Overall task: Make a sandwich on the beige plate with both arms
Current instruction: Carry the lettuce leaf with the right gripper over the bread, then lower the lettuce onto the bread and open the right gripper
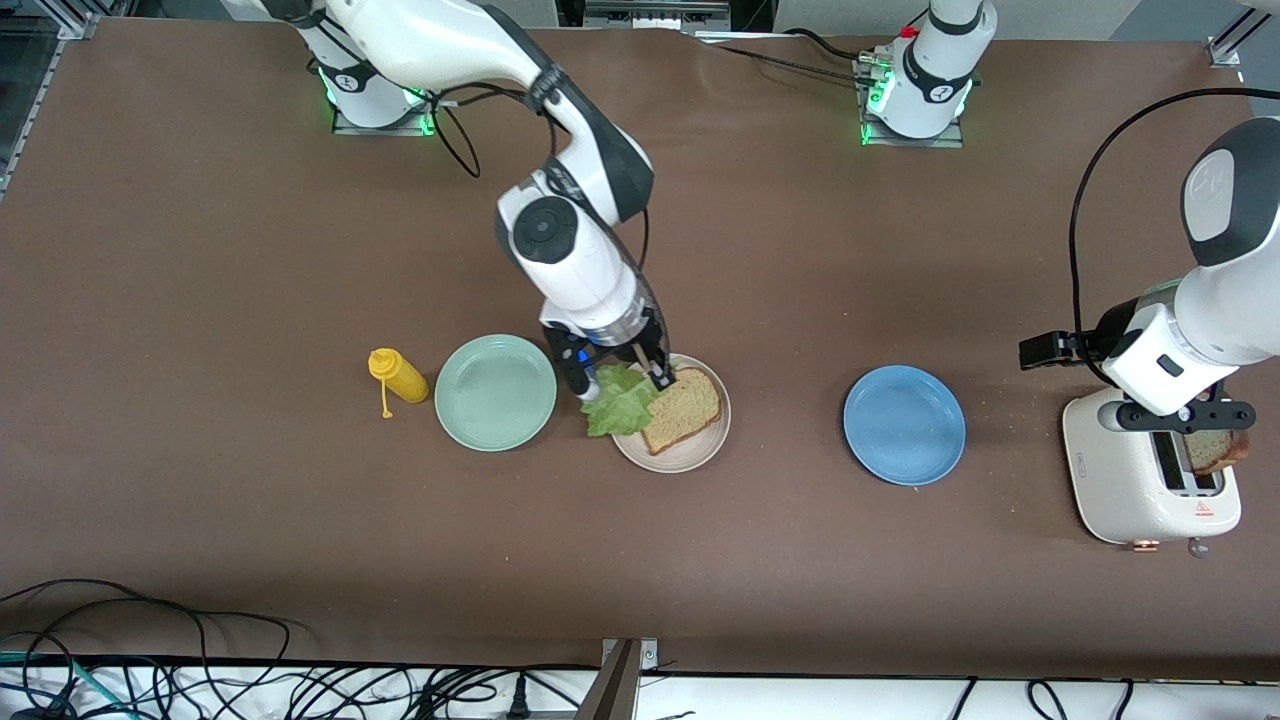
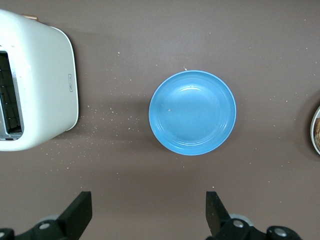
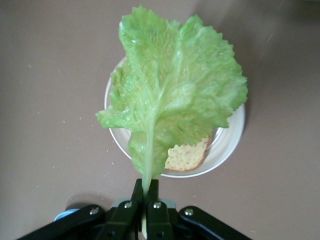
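The beige plate (image 1: 690,455) lies mid-table with one brown bread slice (image 1: 685,405) on it. My right gripper (image 1: 630,368) is over the plate's edge, shut on the stem of a ruffled green lettuce leaf (image 1: 620,400). In the right wrist view the gripper (image 3: 148,187) pinches the stem and the leaf (image 3: 175,90) hangs over the plate (image 3: 232,135), covering most of the bread (image 3: 187,157). A second bread slice (image 1: 1218,450) sticks out of the toaster (image 1: 1145,480). My left gripper (image 1: 1185,415) is over the table beside the toaster, open and empty (image 2: 148,215).
A mint-green plate (image 1: 495,392) and a yellow squeeze bottle (image 1: 398,375) lie beside the beige plate, toward the right arm's end. A blue plate (image 1: 904,424) lies between the beige plate and the toaster; it also shows in the left wrist view (image 2: 192,112) beside the toaster (image 2: 45,85).
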Available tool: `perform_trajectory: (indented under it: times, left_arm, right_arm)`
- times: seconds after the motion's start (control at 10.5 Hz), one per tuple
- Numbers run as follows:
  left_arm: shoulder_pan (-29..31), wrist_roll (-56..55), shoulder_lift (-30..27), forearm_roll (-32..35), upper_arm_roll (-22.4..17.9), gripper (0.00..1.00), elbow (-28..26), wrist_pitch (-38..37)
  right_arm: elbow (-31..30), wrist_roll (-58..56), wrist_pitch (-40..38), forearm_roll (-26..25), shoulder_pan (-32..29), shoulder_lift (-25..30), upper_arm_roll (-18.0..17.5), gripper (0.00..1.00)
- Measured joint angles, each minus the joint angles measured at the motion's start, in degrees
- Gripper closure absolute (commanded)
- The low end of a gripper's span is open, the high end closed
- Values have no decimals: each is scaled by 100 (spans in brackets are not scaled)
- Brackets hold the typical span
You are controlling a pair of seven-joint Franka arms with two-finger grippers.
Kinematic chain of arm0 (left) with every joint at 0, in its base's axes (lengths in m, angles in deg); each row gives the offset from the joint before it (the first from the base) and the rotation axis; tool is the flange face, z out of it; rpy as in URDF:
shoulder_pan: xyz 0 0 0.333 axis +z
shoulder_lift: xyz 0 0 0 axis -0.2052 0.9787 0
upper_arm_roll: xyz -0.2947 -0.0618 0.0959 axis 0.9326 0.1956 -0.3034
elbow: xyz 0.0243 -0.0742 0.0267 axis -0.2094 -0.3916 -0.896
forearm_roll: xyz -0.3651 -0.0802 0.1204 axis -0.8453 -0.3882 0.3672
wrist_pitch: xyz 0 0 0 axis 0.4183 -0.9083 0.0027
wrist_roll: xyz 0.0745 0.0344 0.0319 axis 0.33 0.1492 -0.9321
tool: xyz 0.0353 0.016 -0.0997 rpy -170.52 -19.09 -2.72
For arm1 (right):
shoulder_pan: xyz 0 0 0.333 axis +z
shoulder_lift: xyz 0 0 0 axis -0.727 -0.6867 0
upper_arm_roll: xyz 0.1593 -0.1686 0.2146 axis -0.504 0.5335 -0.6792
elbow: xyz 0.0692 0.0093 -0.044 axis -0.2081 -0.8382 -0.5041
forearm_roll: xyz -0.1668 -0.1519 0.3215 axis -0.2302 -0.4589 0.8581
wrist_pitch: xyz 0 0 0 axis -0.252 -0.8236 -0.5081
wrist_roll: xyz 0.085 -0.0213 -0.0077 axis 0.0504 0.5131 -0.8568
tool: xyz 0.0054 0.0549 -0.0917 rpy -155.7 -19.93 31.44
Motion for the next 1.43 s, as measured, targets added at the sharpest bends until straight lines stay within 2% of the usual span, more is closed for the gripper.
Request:
perform_trajectory:
  times: [0.19,0.29,0.38,0.48,0.76,0.95,1.24,1.43]
  left_arm:
    - [0,0,0,0,0,0,0,0]
    - [0,0,0,0,-1,0,0,0]
    - [0,0,0,0,-1,0,0,0]
    - [0,0,0,0,-1,0,0,0]
    - [0,0,0,0,-1,0,0,0]
    - [0,0,1,0,-1,0,0,0]
    - [0,0,2,0,-1,0,0,0]
    - [0,0,2,0,-1,0,0,0]
  right_arm:
    - [67,268,522,2,161,-374,-73,100]
    - [93,303,681,2,172,-470,-91,69]
    - [105,317,877,3,165,-537,-91,14]
    - [107,327,1097,3,160,-602,-91,0]
    - [167,309,1279,-100,170,-654,-91,0]
    - [264,294,1008,-364,176,-611,-60,0]
    - [364,-82,-412,-881,150,-207,48,0]
    - [362,-1158,-1717,-1013,140,159,195,0]
